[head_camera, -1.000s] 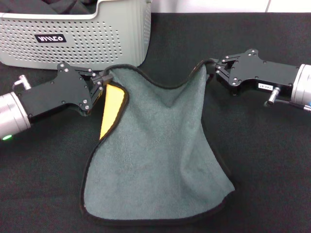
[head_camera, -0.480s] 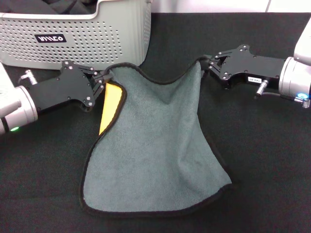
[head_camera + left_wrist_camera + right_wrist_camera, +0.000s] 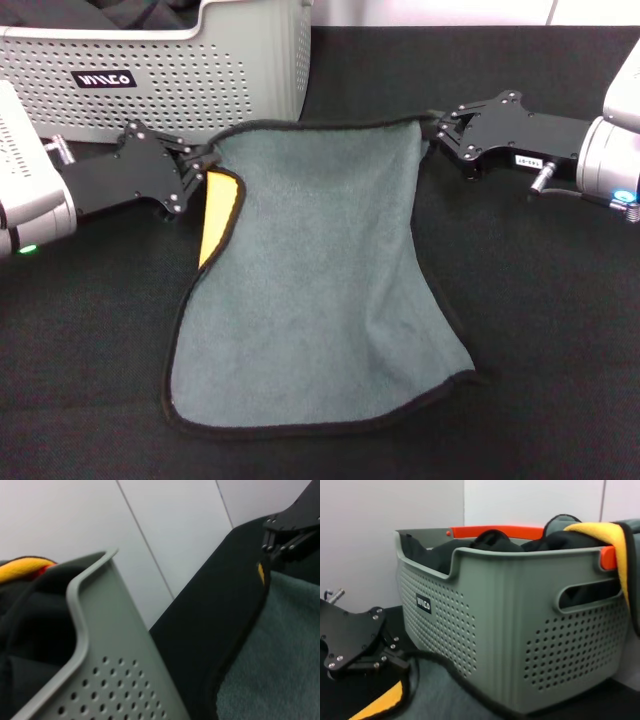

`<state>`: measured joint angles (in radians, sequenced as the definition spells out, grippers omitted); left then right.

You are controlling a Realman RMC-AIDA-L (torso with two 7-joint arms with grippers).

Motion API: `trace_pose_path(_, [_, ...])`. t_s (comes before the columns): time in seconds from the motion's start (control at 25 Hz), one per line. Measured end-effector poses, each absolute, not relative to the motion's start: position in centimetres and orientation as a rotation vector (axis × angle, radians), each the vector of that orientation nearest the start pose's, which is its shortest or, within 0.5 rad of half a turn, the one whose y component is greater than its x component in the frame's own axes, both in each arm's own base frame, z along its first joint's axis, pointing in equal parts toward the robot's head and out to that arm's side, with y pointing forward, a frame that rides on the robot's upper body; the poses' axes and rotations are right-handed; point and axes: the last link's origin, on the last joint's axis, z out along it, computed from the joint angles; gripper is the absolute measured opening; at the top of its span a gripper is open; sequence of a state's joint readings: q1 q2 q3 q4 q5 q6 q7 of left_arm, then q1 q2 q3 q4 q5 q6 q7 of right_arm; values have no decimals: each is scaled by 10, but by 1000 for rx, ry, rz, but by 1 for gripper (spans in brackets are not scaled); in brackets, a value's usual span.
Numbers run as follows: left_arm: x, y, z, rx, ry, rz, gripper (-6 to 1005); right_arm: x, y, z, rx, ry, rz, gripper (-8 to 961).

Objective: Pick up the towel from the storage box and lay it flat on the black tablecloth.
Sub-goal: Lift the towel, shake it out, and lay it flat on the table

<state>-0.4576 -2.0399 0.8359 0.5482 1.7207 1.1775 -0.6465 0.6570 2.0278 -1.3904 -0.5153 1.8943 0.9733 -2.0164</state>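
**Stretching the towel taut between two grippers before it is laid down**

Holding one far corner each, the two grippers keep the towel's far edge pulled nearly straight, which I judge is meant to let the cloth settle flat rather than bunched.

On the left, the storage box [image 3: 160,70] stands on the black tablecloth [image 3: 540,340], its black label facing the robot; dark fabric and a bit of yellow and orange show inside it in the wrist views. Just in front of the box, the left gripper [image 3: 205,165] is clamped on the towel's left far corner. Right beside that grip the edge folds over, so a narrow strip of the yellow reverse shows along the left side.

In the middle, the towel [image 3: 320,290] is already out of the box and lies mostly on the tablecloth, its near edge resting close to the robot and its far edge lifted slightly by the two holds. It looks grey-green and fuzzy, with black stitched edging all round. It is wider at the near end than where it is held, and a soft crease runs down its right half. The near right corner looks a little rumpled.

On the right, the right gripper [image 3: 440,128] is closed on the right far corner, its arm reaching in from the side. The left fold would need to flatten for the towel to lie truly flat.
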Motion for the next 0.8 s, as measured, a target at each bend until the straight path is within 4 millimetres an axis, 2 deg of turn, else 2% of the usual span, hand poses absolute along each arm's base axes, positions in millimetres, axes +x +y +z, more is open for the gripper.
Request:
trace_pose_path(0.16, [-308, 358, 6, -2440, 49, -269, 15, 204, 402, -47, -2533, 337, 621, 24])
trace_pose_path(0.52, [-303, 373, -3, -2508, 139, -109, 16, 206, 407, -47, -2512, 337, 576, 25])
trace_pose_path(0.8, [-297, 382, 5, -2487, 228, -34, 17, 206, 412, -48, -2493, 357, 553, 25])
